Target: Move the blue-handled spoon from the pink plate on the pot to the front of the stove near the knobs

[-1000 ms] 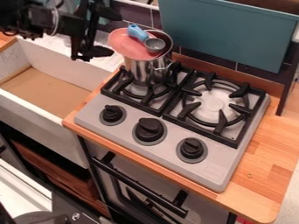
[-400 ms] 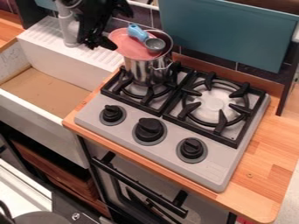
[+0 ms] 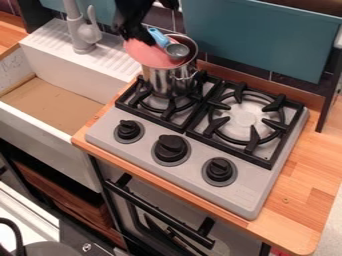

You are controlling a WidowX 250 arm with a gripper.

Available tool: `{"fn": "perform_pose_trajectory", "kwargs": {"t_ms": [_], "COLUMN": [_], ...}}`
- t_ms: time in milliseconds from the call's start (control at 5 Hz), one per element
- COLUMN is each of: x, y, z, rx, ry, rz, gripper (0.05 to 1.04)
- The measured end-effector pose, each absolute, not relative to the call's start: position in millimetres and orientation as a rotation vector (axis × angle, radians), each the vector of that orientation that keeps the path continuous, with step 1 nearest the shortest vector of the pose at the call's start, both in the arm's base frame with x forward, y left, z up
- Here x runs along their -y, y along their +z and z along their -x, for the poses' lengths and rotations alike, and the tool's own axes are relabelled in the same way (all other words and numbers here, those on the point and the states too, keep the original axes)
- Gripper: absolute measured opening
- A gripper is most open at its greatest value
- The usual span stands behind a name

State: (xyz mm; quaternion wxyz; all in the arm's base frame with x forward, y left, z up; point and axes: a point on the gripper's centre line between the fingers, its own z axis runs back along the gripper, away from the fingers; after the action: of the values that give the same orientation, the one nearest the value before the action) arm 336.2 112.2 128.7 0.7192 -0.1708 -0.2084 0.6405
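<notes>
The black gripper [image 3: 159, 23] hangs at the top of the camera view, open. One of its fingers comes down over the back left part of a pink plate or lid [image 3: 150, 54], near the blue handle of a small scoop; whether it touches is hard to tell. The scoop [image 3: 176, 51] has a grey round bowl and lies on the pink piece. Both rest on top of a shiny metal pot [image 3: 162, 80], the pink piece tilted and overhanging its left side. The pot stands on the left burner of the stove [image 3: 188, 162].
Right of the pot is a second burner grate [image 3: 251, 125]. On the left is a white sink [image 3: 83, 87] with a grey faucet [image 3: 85, 32] behind it. A teal panel [image 3: 260, 35] stands behind the stove, and wooden counter [image 3: 304, 185] borders it.
The arm has moved right from above the sink's back edge to the pot, uncovering the faucet. The pot, pink piece and scoop have stayed in place.
</notes>
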Motion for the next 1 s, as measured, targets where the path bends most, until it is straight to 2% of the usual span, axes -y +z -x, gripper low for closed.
{"fn": "perform_pose_trajectory", "kwargs": {"t_ms": [200,400,600,800,1000], "x": [-113.4,-116.0,-120.7,-125.1,-130.5], "y": [118.4,112.7,103.3,103.2,99.4], "z": [-353.4,-374.4,-383.4,-385.3,-382.6], "rx": [0.428,0.439,0.436,0.466,0.459], "ry": [1.506,1.619,1.633,1.628,1.616], "rz": [0.268,0.121,0.07,0.055,0.034], "gripper": [0.995,0.995,0.995,0.995,0.995]}}
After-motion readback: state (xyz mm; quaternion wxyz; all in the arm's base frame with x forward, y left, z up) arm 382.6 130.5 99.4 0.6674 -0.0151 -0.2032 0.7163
